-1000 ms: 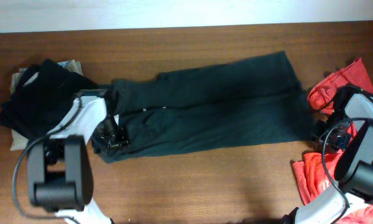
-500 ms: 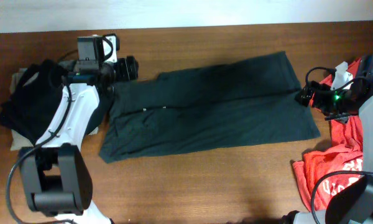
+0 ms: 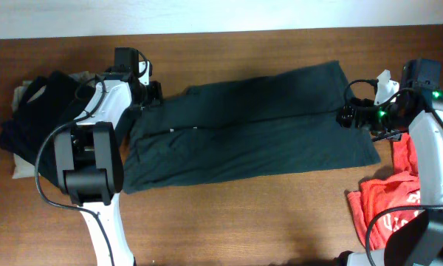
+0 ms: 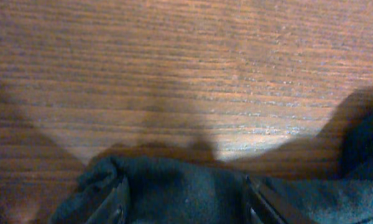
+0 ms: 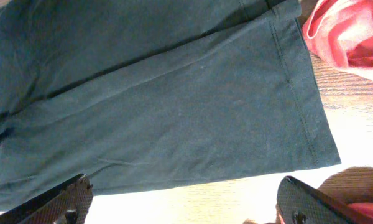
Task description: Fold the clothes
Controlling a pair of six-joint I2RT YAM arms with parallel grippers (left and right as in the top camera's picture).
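Note:
A large dark garment (image 3: 251, 125) of the clothes lies folded lengthwise across the table. My left gripper (image 3: 153, 92) is at its far left corner. In the left wrist view the fingers (image 4: 119, 202) stand apart, astride a raised fold of the dark fabric (image 4: 186, 186), so the left gripper (image 4: 188, 202) is open around it. My right gripper (image 3: 347, 116) hovers over the garment's right end. There the right gripper (image 5: 183, 202) is wide open, nothing between its fingers, with the hemmed dark cloth (image 5: 161, 93) below. A red shirt (image 3: 384, 210) lies crumpled at the right.
A pile of black clothes (image 3: 37, 118) sits on beige cloth at the left edge. More of the red fabric (image 5: 351, 34) lies just past the dark garment's hem. Bare wood table (image 3: 244, 222) runs along the near side.
My left gripper has moved from the garment's near left corner to its far left corner. The right gripper has moved in over the garment's right end and opened wide.

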